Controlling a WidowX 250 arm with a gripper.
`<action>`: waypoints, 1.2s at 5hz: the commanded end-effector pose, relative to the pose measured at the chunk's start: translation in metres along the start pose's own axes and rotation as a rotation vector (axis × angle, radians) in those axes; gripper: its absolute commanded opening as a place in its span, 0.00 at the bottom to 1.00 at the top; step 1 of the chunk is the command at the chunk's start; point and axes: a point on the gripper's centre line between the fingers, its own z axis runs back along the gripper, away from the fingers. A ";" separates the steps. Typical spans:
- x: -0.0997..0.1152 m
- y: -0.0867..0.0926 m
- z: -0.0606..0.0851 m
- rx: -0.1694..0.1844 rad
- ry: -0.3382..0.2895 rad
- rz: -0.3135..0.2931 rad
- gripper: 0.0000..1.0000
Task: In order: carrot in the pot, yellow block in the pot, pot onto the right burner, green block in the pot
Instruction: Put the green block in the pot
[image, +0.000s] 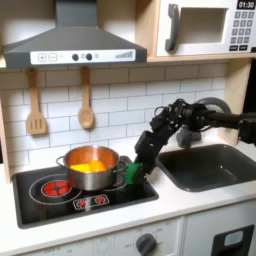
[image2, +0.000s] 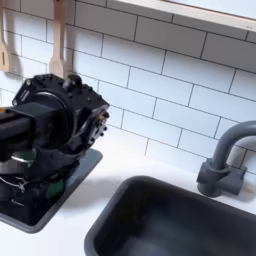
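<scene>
Steel and shiny, the pot (image: 92, 167) stands on the black stove top (image: 40, 203) in the first exterior view, over the burner on the first exterior view's right; the red-ringed burner (image: 55, 186) on that picture's left lies bare beside it; inside the pot there is a yellow and orange glow, but I cannot tell the carrot from the yellow block in it. Just to the pot's right in the first exterior view the black arm (image: 190, 115) reaches down from the right edge, over the dark sink (image: 205, 166), and ends in the gripper (image: 132, 174) low at the pot's side; a bit of bright green, the green block (image: 130, 175), shows at its tip, seemingly pinched between the fingers and touching or almost touching the pot's wall, though the picture is too small to be sure of the grip. In the second exterior view the arm's bulky black wrist (image2: 55, 115) fills the left half, hanging over the stove top's corner (image2: 45, 208); small green patches (image2: 52, 186) show under it, and the fingers themselves are hidden there. Two wooden utensils (image: 86, 100) hang on the white tiled wall (image: 130, 95) in the first exterior view; a grey tap (image2: 222, 160) stands behind the sink (image2: 160, 220) in the second exterior view.
</scene>
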 end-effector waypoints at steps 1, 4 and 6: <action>-0.010 -0.003 0.004 -0.031 0.005 -0.033 0.00; -0.016 -0.011 0.019 -0.062 -0.003 -0.054 0.00; -0.003 -0.015 0.046 -0.121 -0.020 -0.030 0.00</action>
